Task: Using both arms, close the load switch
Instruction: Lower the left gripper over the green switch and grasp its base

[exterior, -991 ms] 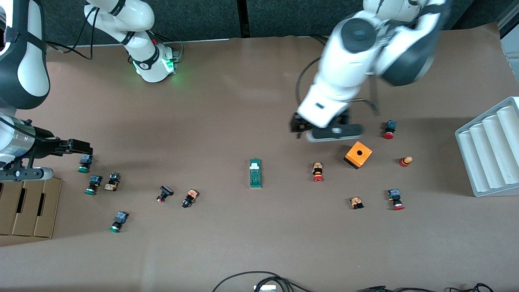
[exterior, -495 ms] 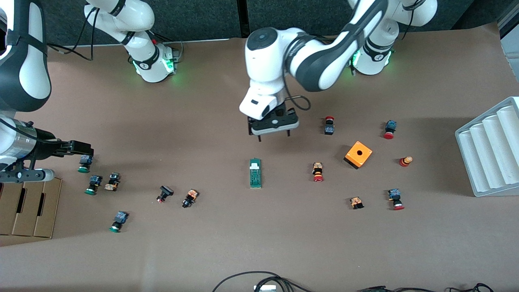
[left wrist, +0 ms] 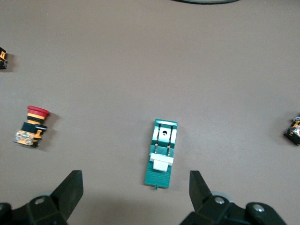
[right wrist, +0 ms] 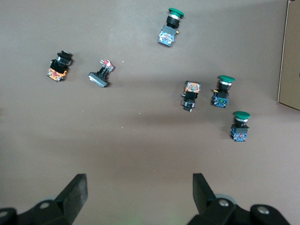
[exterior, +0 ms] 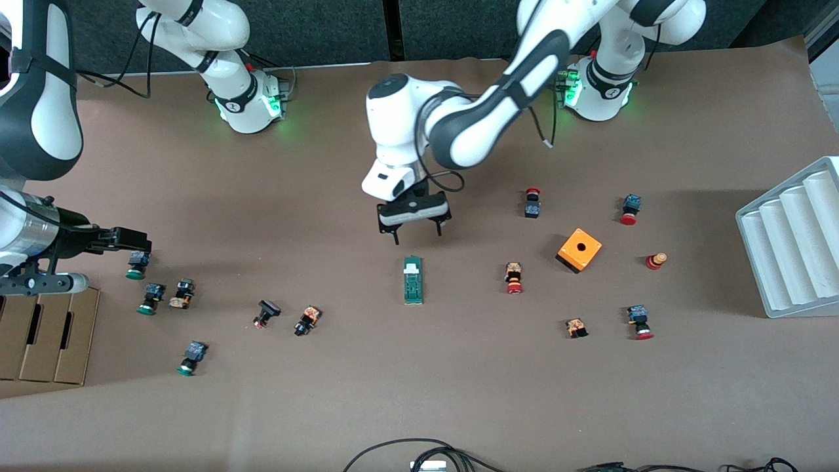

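Note:
The load switch (exterior: 413,280) is a narrow green block with a white piece at one end, lying flat in the middle of the table. In the left wrist view the load switch (left wrist: 161,152) lies just ahead of the jaws, white piece toward them. My left gripper (exterior: 417,236) hangs open and empty over bare table next to that white end; in its own view the left gripper (left wrist: 135,177) holds nothing. My right gripper (exterior: 128,237) waits at the right arm's end of the table. Seen from its wrist, the right gripper (right wrist: 139,180) is open and empty.
An orange cube with a hole (exterior: 579,250) and several red-capped buttons (exterior: 514,278) lie toward the left arm's end. A white ridged tray (exterior: 793,242) stands at that edge. Green-capped buttons (exterior: 152,298) and a cardboard piece (exterior: 46,334) lie by the right gripper. Cables (exterior: 419,452) run along the front edge.
The left arm has swung from beside the orange cube to the middle of the table and come down next to the load switch, jaws still open. The right arm has not moved.

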Controlling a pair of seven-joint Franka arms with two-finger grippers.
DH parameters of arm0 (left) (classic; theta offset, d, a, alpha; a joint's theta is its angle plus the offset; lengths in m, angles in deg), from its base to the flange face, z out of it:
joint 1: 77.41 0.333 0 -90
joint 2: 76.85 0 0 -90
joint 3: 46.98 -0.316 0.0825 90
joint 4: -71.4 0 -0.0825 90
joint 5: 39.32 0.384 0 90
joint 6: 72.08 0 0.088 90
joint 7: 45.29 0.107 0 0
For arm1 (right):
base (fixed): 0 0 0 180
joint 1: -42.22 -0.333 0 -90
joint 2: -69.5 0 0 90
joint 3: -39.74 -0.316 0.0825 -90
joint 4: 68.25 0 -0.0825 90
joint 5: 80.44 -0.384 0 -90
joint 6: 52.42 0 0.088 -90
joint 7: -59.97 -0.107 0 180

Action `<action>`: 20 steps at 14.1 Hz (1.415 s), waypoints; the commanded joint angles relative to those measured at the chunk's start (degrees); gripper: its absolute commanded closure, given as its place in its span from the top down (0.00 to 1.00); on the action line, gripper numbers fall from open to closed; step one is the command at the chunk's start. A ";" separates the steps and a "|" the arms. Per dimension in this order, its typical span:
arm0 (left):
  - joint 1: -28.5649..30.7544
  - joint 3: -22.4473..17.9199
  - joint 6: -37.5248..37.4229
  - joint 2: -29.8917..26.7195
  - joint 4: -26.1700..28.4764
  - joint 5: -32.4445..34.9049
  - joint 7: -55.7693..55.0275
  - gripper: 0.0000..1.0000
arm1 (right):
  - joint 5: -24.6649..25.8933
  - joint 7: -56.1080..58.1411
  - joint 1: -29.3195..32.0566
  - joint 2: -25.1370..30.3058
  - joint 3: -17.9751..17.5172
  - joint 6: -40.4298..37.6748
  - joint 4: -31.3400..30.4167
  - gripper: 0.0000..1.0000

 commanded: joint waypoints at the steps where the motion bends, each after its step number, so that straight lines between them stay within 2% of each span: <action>1: -2.08 -0.61 0.38 2.65 -0.25 7.95 -7.82 0.99 | 0.35 0.27 0.00 -0.81 -0.06 0.07 1.12 1.00; 5: -1.91 -0.70 7.84 5.46 1.42 15.61 -14.42 0.99 | 0.35 0.27 0.00 -0.81 -0.06 -0.02 1.21 1.00; 7: -2.08 -0.70 8.03 6.17 3.08 18.78 -16.36 0.99 | 0.44 0.27 0.00 -0.98 -0.06 0.07 1.21 1.00; 12: -2.08 -0.70 9.70 10.12 4.32 35.01 -29.95 0.97 | 0.35 0.62 0.08 -1.68 -0.15 1.30 1.21 1.00; 15: -3.48 -1.13 7.61 11.70 6.42 48.10 -44.71 0.97 | 0.26 2.02 0.08 -1.86 -0.24 2.09 2.25 1.00; 20: -6.74 -1.66 -1.53 16.27 5.12 54.11 -46.68 0.97 | -0.17 9.67 0.35 -1.42 -0.06 2.27 2.52 0.99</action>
